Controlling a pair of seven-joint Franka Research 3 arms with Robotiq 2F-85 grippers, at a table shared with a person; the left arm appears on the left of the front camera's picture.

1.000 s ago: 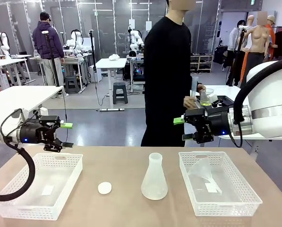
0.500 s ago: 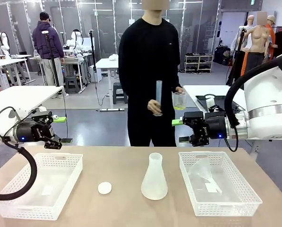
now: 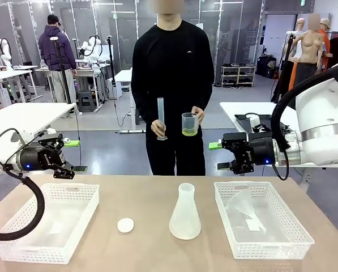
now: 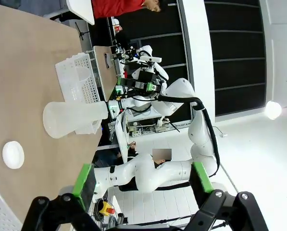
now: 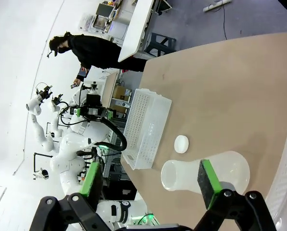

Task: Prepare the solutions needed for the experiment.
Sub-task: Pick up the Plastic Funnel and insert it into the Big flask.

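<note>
Now the person holds one beaker (image 3: 189, 120) with the solutions (image 3: 189, 132), a shallow yellow-green layer, and one cylinder (image 3: 161, 116). On the table (image 3: 149, 195) stand one flask (image 3: 185, 215), one stopper (image 3: 125, 225) and two baskets (image 3: 72, 188) (image 3: 253, 185). The left gripper (image 3: 75, 156) and the right gripper (image 3: 218, 156) gape wide, both empty.

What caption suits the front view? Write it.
Person holds cylinder and beaker of solution; flask and stopper sit on table.

The left gripper (image 3: 76, 156) hangs at the left side, held about level and pointing right toward the middle. Its jaws stand wide apart and empty. The right arm (image 3: 321, 119) reaches in from the right, its white elbow large in the front view. The right gripper (image 3: 218, 156) is level too and points left, with nothing between its green pads (image 3: 215, 145). The two grippers face each other, well apart.
</note>
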